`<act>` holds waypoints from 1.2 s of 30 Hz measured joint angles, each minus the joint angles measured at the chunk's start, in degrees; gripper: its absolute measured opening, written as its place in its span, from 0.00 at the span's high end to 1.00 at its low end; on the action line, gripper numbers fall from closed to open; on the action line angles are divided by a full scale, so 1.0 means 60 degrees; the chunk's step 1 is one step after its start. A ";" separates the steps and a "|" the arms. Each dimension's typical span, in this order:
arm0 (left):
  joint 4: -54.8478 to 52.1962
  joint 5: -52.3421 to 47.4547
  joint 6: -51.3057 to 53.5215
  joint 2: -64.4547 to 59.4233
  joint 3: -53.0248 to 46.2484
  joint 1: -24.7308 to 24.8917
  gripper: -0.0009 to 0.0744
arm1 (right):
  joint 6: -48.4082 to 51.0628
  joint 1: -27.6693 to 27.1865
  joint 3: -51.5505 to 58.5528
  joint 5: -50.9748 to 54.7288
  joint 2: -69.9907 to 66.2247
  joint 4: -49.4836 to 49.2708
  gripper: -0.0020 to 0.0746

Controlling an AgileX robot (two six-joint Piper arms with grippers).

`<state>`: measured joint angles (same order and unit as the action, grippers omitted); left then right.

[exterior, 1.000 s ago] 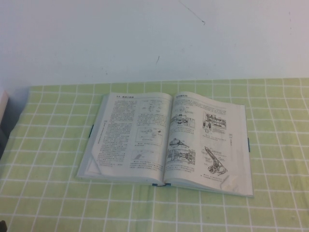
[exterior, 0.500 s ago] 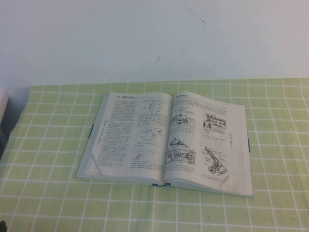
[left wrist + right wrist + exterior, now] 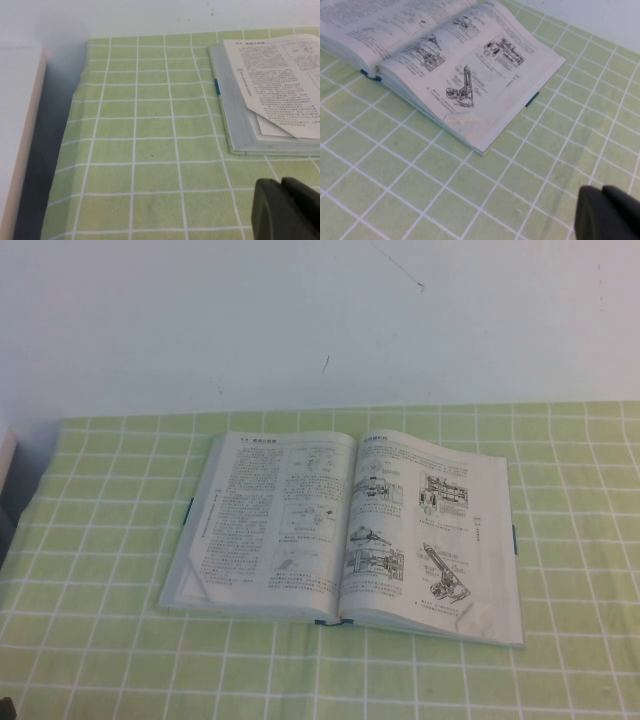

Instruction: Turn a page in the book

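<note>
Book (image 3: pixel 345 530), open flat at centre frame on my green check cloth (image 3: pixel 100 640), unchanged over the last second; left gripper (image 3: pixel 287 210) and right gripper (image 3: pixel 610 212) both off it, holding nothing, both shut; page-turn unstarted.

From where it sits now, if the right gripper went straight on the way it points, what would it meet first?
Probably bare tablecloth, then the book at its near corner; depth is unclear. The right gripper is apart from it; the left gripper is too.
</note>
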<state>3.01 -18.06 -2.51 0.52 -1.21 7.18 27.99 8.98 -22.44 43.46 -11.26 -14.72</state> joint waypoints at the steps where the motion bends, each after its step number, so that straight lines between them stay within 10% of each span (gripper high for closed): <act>1: 0.0020 0.0000 0.0000 0.0000 0.0000 0.0000 0.99 | 0.0000 0.0000 0.0000 0.0000 0.0000 0.0000 0.98; 36: 0.0061 -0.0036 0.0000 0.0000 0.0012 0.0000 0.99 | 0.0883 -0.0164 0.1939 -0.2395 0.1527 0.3010 0.98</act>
<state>3.38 -18.27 -2.51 0.52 -1.14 7.18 33.29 8.00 -10.81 29.09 -2.10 3.35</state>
